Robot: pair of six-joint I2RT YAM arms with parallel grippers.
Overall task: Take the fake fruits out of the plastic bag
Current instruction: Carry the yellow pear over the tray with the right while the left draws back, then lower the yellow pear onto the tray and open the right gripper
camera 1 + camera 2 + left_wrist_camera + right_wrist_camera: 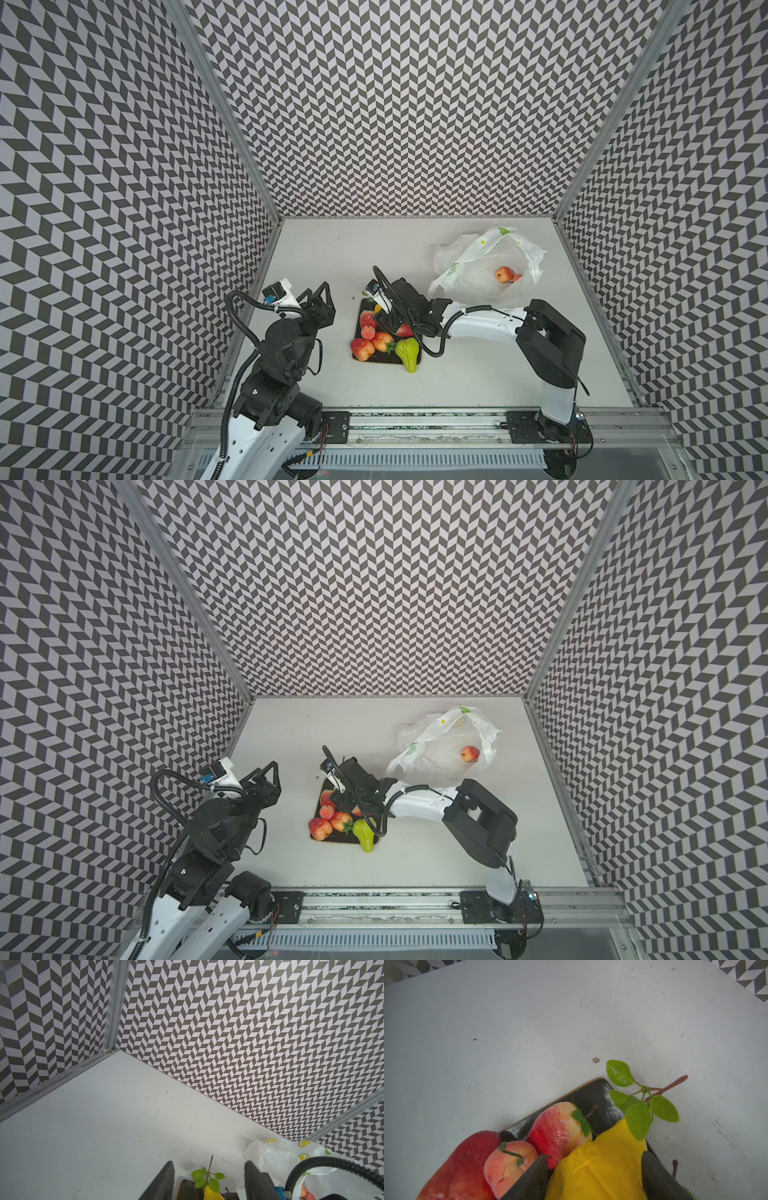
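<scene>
so: lemon at the plate, fruit waiting in the bag

you're working the right gripper (pixel 595 1154) low over the plate (pixel 591 1091), its fingers standing either side of the lemon (pixel 591 1184), whose leafy twig (pixel 664 1087) is sticking out past the plate corner. whether they're squeezing it or letting go can't be told from here; the lemon is filling the gap. it's lying against the other fruits, likely because the plate is serving as your drop spot and is getting crowded: the green pear (pixel 406 353) is hanging over the near edge. your left gripper (pixel 208 1164) is standing open and empty, left of the plate and apart from it, probably so it's not blocking the right arm. the bag (pixel 465 282) is lying far right on the table (pixel 332 249), with a peach (pixel 503 274) and something red beside it showing inside, so you're looking at one more trip at least.
</scene>
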